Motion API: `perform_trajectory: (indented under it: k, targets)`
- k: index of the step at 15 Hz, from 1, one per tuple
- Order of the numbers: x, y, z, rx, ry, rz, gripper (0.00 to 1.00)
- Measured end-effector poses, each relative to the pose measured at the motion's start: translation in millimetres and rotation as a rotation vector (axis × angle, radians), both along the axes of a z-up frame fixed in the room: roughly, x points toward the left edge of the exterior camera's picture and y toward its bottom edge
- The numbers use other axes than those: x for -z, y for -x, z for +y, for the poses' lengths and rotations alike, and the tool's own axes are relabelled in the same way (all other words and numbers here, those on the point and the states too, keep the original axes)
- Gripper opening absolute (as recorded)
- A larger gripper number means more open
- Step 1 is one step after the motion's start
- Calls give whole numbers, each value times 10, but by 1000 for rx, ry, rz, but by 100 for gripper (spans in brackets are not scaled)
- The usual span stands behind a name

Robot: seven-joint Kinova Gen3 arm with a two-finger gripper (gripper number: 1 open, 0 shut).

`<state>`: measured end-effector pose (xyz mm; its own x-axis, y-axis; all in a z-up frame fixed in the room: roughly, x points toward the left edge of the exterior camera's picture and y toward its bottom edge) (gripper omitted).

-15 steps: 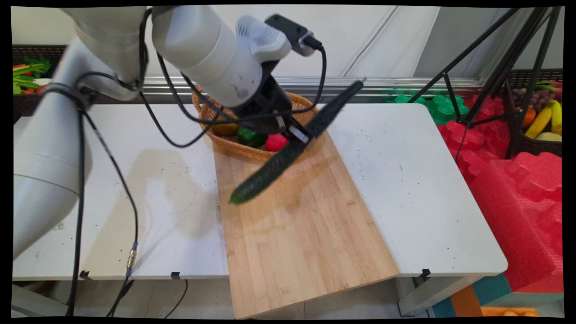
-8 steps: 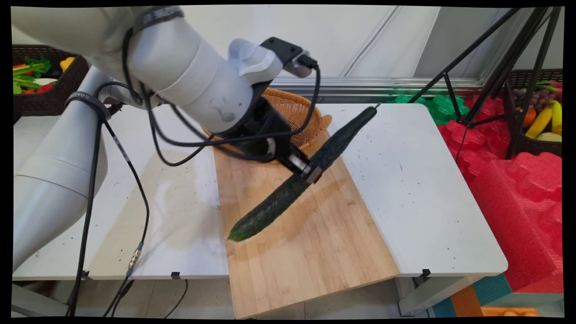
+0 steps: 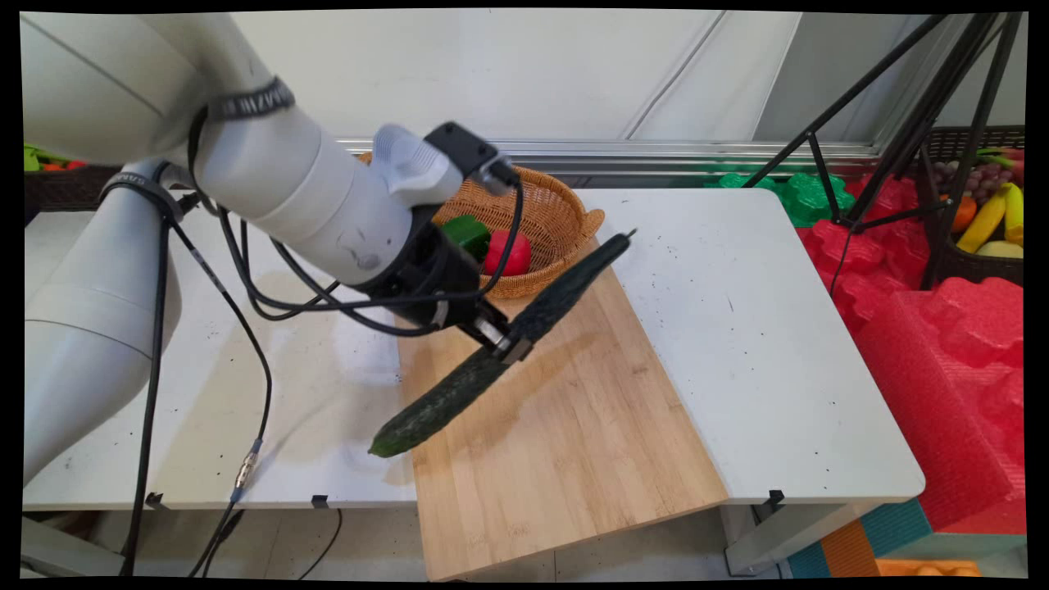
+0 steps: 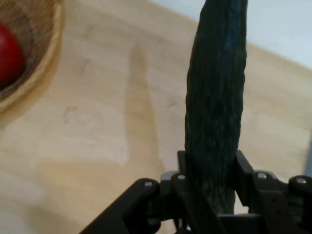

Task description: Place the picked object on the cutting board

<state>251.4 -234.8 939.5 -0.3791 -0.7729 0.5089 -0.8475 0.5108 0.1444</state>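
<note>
My gripper (image 3: pixel 506 348) is shut on a long dark green cucumber (image 3: pixel 500 352), gripping it near its middle. The cucumber hangs slanted well above the wooden cutting board (image 3: pixel 565 442); its low end juts past the board's left edge and its stem end points up toward the basket. In the hand view the cucumber (image 4: pixel 217 107) rises between the two fingers (image 4: pixel 243 173), with the board (image 4: pixel 97 126) below. Just behind the gripper stands a wicker basket (image 3: pixel 557 221), and in it lie a red fruit (image 3: pixel 508 252) and a green vegetable (image 3: pixel 467 233).
The white table (image 3: pixel 762 344) carries the board. A black tripod (image 3: pixel 885 123) stands at the right, with red foam (image 3: pixel 959 360) and a fruit basket (image 3: pixel 983 221) beyond it. Black cables (image 3: pixel 246 393) hang from the arm at the left. The wicker basket's rim (image 4: pixel 34 73) shows in the hand view.
The gripper has carried the cucumber out of the basket area, down and then to the left over the board. The cucumber's low end now overhangs the board's left edge.
</note>
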Motion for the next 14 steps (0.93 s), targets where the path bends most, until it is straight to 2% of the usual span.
perform_trajectory:
  k: [5,8,14]
  targets:
    - [534,-53,-121,-16,-23,-139,0]
    - [802,-40,-213,-11,-31,-201,0]
    - [1097,52,-444,33,7,-284,0]
